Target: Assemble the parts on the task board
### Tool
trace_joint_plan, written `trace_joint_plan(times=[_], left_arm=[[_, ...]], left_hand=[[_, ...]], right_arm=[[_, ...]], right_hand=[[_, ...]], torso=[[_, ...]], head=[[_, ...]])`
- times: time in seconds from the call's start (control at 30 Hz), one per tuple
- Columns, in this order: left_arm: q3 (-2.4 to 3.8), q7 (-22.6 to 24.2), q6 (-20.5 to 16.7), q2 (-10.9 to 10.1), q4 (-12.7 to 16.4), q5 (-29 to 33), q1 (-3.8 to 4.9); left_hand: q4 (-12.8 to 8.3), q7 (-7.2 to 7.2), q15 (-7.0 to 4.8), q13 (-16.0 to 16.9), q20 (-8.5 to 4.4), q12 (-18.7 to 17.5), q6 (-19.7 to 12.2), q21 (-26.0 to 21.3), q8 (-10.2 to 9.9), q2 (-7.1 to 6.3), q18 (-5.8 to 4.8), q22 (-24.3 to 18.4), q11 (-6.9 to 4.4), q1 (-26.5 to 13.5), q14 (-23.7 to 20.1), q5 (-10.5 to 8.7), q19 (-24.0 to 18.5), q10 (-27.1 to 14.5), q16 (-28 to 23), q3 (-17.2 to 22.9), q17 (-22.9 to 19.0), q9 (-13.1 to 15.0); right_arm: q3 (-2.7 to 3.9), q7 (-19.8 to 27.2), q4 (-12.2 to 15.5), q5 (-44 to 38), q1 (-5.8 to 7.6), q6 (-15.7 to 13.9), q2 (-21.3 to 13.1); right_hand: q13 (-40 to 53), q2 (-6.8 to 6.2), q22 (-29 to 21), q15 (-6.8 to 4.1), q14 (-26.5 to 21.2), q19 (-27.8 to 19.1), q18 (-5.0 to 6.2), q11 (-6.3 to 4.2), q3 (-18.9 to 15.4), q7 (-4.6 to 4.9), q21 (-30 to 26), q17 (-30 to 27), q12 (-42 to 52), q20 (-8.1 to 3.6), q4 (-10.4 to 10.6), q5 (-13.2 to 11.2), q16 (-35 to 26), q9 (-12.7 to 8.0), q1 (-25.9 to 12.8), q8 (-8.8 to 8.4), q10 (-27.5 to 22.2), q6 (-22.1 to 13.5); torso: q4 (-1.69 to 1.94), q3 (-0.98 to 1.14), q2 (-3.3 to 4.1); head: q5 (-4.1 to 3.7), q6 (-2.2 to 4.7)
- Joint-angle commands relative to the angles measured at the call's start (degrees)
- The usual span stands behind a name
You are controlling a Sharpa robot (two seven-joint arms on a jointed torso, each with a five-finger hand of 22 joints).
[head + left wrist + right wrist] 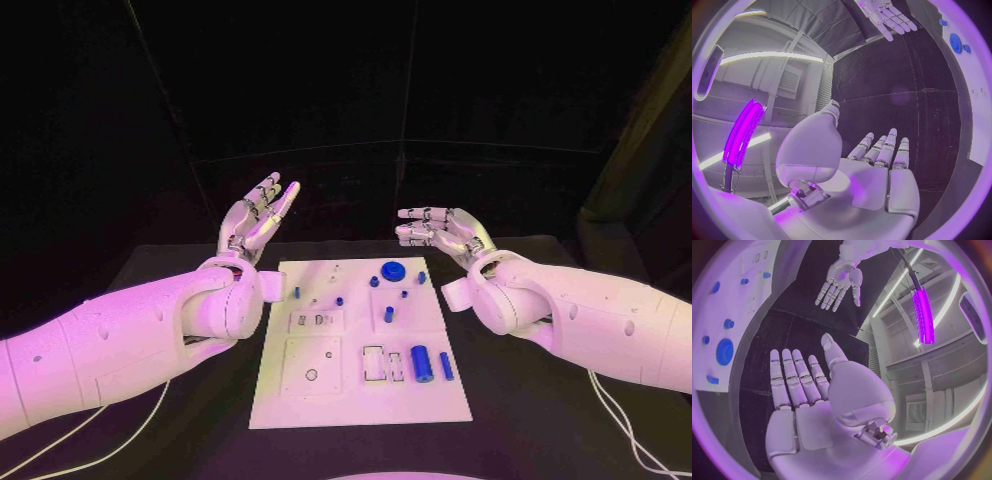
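The left hand (257, 222) is hovering with its fingers (268, 197) stretched out straight and slightly apart, holding nothing, tips pointing away from the robot and up, palm turned inward toward the other hand. In the left wrist view the same fingers (884, 150) are lying flat and side by side, the thumb standing off to one side. The right hand (444, 230) is floating across from it, its fingers (417, 214) extended toward the left hand and spread a little, also holding nothing; in the right wrist view they (795, 377) are reaching out open, with the thumb angled away. Both hands are hanging above the far end of the desk (534, 410), well apart from each other, neither touching anything. Their segmented fingers are looking metallic, the arms behind them smooth and rounded.

The task board (361, 400) is lying flat on the dark desk between the two forearms, a white rectangular plate with its long axis running away from the robot. Near its far end a round blue disc (392, 269) is sitting, with several small blue pegs (299, 293) scattered around it. Closer in, a blue cylinder (421, 363) is lying with its length along the board, a thinner blue bar (446, 365) just beside it, and outlined recesses are showing on the board's left half.
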Motion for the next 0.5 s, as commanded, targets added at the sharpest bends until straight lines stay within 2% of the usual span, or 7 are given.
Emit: trace_joint_plan(times=[0.03, 0.1, 0.17, 0.2, 0.23, 0.3, 0.5], left_arm=[[0.05, 1.2, 3.0, -0.4, 0.5, 0.1, 0.12], [0.04, 1.2, 4.1, -0.8, 0.8, 0.1, 0.12], [0.04, 1.1, 5.1, -1.4, 1.4, -0.4, 0.12], [0.04, 1.0, 5.5, -1.6, 1.6, -0.6, 0.12], [0.04, 0.9, 6.0, -1.9, 1.9, -1.0, 0.12], [0.04, 0.4, 7.0, -2.6, 2.8, -2.1, 0.12], [0.02, -1.4, 10.0, -4.5, 5.4, -5.1, 0.12]], left_hand=[[-0.6, 7.30, 0.95, 0.6, 0.26, 1.3, 4.5, 1.2, 1.2, 0.87, -0.46, 0.7, 1.38, 1.7, 6.2, 0.28, 2.6, 5.2, 2.1, 0.1, 1.0, 0.6], [-1.2, 7.95, 1.77, 1.6, 0.16, 3.3, 9.9, 3.3, 2.4, 1.79, -1.44, 1.9, 2.93, 2.8, 15.2, 0.19, 7.5, 13.6, 5.2, 0.3, 2.4, 1.2], [-2.5, 8.26, 0.73, 3.6, 0.09, 8.0, 20.2, 8.4, 5.2, 2.93, -0.39, 4.5, 1.82, 4.2, 23.7, 0.19, 19.1, 30.4, 8.5, 0.5, 3.6, 2.6], [-3.2, 8.16, 0.28, 3.8, 0.20, 8.9, 23.8, 10.3, 6.1, 3.12, 0.11, 5.3, 1.38, 4.9, 25.8, 0.01, 23.6, 34.1, 9.1, 0.4, 3.8, 2.9], [-4.0, 7.73, -0.38, 3.7, 0.00, 9.5, 27.6, 12.8, 7.0, 3.18, 0.85, 6.4, 0.78, 5.6, 28.3, 0.36, 29.9, 36.5, 9.8, 0.3, 3.9, 3.3], [-5.5, 6.91, -1.80, 3.5, -0.17, 10.3, 33.3, 14.1, 8.1, 3.68, 1.64, 6.6, -0.23, 6.8, 33.0, 0.12, 34.1, 40.6, 10.9, 0.3, 4.2, 3.6], [-9.1, 5.06, -4.02, 2.9, -2.09, 10.4, 39.1, 15.0, 8.4, 4.32, 1.81, 6.1, -2.39, 9.3, 40.5, 0.20, 40.8, 48.1, 11.3, 0.4, 4.6, 3.0]], right_arm=[[0.08, 0.2, -0.8, -9.4, 0.38, -0.7, -0.3], [0.10, -0.5, -1.2, -12.6, 0.59, -0.3, -0.5], [0.12, -1.9, -1.9, -17.9, 1.15, 0.4, -0.5], [0.13, -2.6, -2.2, -20.1, 1.36, 0.8, -0.5], [0.14, -3.5, -2.5, -23.1, 1.64, 1.1, -0.5], [0.17, -6.1, -3.5, -30.4, 2.28, 2.4, -0.2], [0.23, -12.6, -6.1, -49.3, 4.06, 5.3, 1.4]], right_hand=[[-0.2, -0.02, 0.2, -1.34, 5.3, 3.6, 1.56, -1.03, 0.4, 3.75, 1.5, 0.0, 0.5, -0.26, -1.1, -0.5, 0.8, 0.3, 1.4, 1.09, 3.9, 6.6], [-0.3, -0.32, 0.3, -2.12, 8.2, 5.7, 1.72, -1.68, 0.7, 3.22, 2.3, 0.0, 0.4, -0.77, -1.2, -0.7, 1.1, 0.1, 2.5, 1.16, 5.8, 8.8], [-0.4, -0.61, 0.6, -3.44, 12.4, 8.9, 1.63, -2.61, 1.1, 2.59, 3.7, 0.2, 0.2, -1.99, -1.3, -0.8, 1.7, -0.1, 3.9, 1.18, 8.8, 11.2], [-0.4, -0.68, 0.7, -3.98, 14.1, 10.1, 1.76, -2.98, 1.3, 2.29, 4.2, 0.3, 0.1, -2.54, -1.4, -0.9, 2.0, -0.2, 4.4, 1.15, 9.8, 12.0], [-0.4, -0.74, 0.9, -4.55, 15.7, 11.4, 1.70, -3.32, 1.4, 2.01, 4.9, 0.3, -0.1, -3.12, -1.4, -1.1, 2.1, -0.2, 4.7, 1.08, 10.8, 12.9], [-0.5, -0.88, 1.4, -5.71, 19.0, 14.1, 1.63, -4.03, 1.6, 1.31, 6.4, 0.4, -0.8, -4.44, -1.5, -1.3, 2.1, -0.4, 5.4, 0.79, 13.2, 14.8], [-0.4, -1.95, 3.9, -8.39, 27.7, 20.2, 1.58, -5.77, 1.4, 0.12, 12.1, 1.2, -2.8, -7.58, -1.4, -1.4, 2.6, -0.6, 6.4, -0.51, 18.4, 18.3]], torso=[[0.08, 0.04, 0.62], [0.25, 0.04, 0.90], [0.51, 0.10, 1.38], [0.62, 0.10, 1.64], [0.69, 0.10, 1.86], [0.97, 0.04, 2.43], [1.67, -0.17, 4.09]], head=[[0.01, 0.10], [-0.08, 0.22], [-0.28, 0.37], [-0.34, 0.38], [-0.38, 0.51], [-0.60, 0.57], [-1.43, 1.24]])
